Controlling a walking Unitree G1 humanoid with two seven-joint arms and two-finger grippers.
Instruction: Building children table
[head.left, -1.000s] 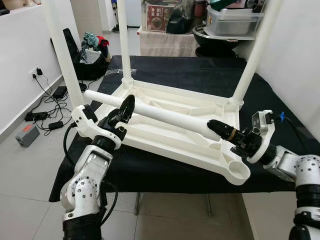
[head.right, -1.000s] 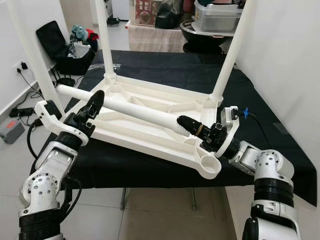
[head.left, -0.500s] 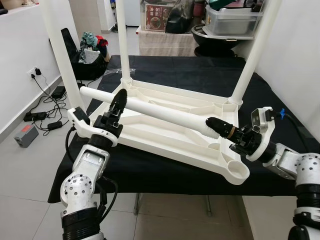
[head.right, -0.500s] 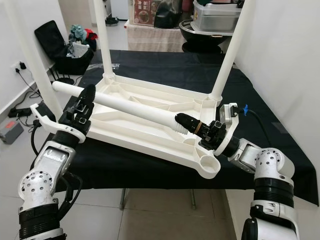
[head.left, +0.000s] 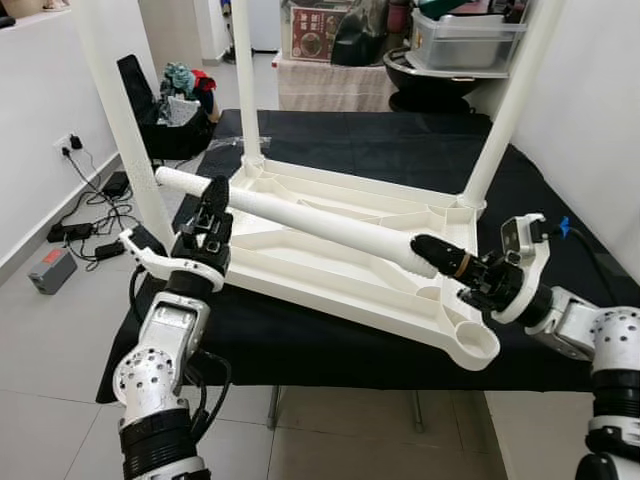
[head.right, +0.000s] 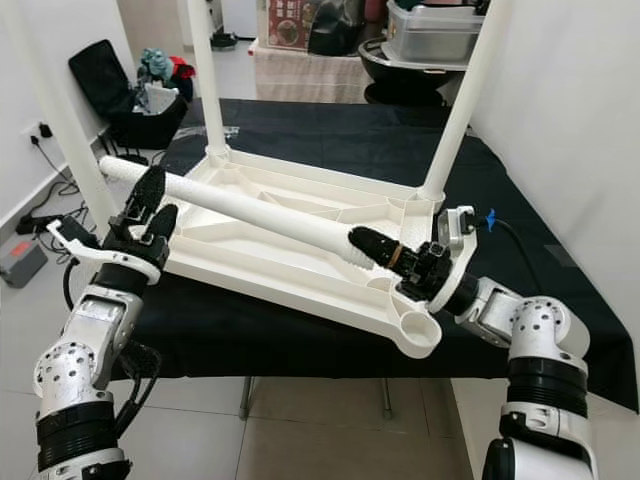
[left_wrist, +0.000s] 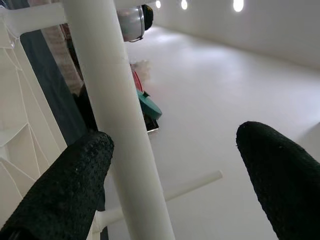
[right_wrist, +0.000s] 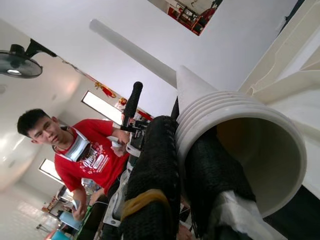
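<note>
The white tabletop (head.left: 340, 265) lies upside down on the black-draped work surface (head.left: 400, 150), and serves here as the landmark; three legs already stand upright from its corners, while the corner socket (head.left: 472, 345) nearest the robot's right side is unfilled; the loose fourth leg (head.left: 300, 215) lies slantwise across the tabletop's ribbed underside. The right gripper (head.left: 440, 260) pinches the threaded rim of that leg, one finger inside the hollow end and one outside, just beside the open socket; the left gripper (head.left: 212, 208) is spread wide at the leg's far end, near the tabletop's left edge, its fingers (left_wrist: 65, 195) straddling the tube without clamping it, one seeming to brush its side. The step in hand looks to be fitting the last leg; the next move likely calls for the left gripper to close on the tube, then both arms to raise it upright and steer the threaded end into the socket.
</note>
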